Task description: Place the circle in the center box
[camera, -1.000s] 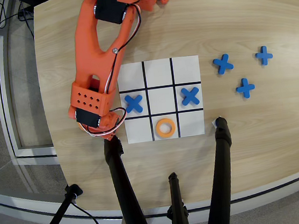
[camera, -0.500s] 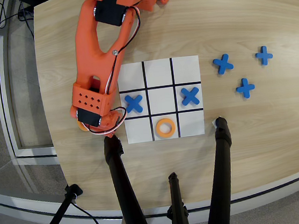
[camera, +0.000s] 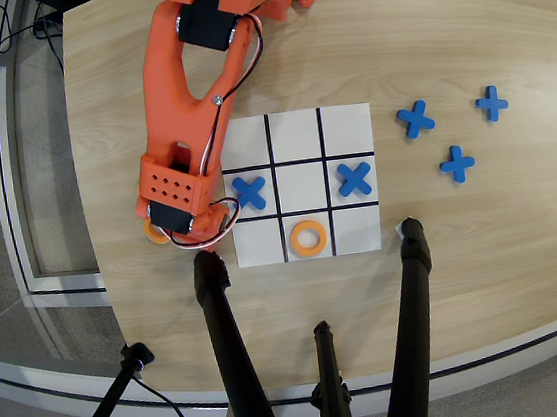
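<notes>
My orange arm reaches down to the table just left of the white 3x3 sheet (camera: 344, 120). The gripper (camera: 170, 231) is under the wrist body, so its jaws are hidden. An orange ring (camera: 156, 232) peeks out at the gripper's left edge, off the sheet; I cannot tell whether it is held. A second orange ring (camera: 308, 237) lies in the bottom middle square. The center box (camera: 301, 186) is empty. Blue crosses lie in the middle-left square (camera: 250, 193) and the middle-right square (camera: 355, 179).
Three blue crosses (camera: 415, 118) (camera: 491, 103) (camera: 457, 163) lie on the wooden table right of the sheet. Black tripod legs (camera: 229, 345) (camera: 415, 294) stand along the table's near edge, just below the sheet.
</notes>
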You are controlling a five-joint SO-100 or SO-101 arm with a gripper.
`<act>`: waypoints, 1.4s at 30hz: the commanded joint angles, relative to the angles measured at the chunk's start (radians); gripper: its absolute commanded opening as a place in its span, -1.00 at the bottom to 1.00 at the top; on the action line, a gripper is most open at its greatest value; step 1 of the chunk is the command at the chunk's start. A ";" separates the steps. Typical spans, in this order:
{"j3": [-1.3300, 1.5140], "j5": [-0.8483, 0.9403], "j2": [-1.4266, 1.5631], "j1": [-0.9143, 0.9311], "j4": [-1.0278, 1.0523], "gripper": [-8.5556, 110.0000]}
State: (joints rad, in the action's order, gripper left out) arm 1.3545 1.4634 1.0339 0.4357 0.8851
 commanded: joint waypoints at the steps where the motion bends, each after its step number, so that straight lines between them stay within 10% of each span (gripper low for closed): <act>1: 0.000 0.005 0.000 -0.006 0.006 -0.64; 42: 0.018 0.066 0.035 0.041 0.209 -0.83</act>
State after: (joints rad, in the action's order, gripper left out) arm 1.3591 1.5278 1.0492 0.4694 1.0784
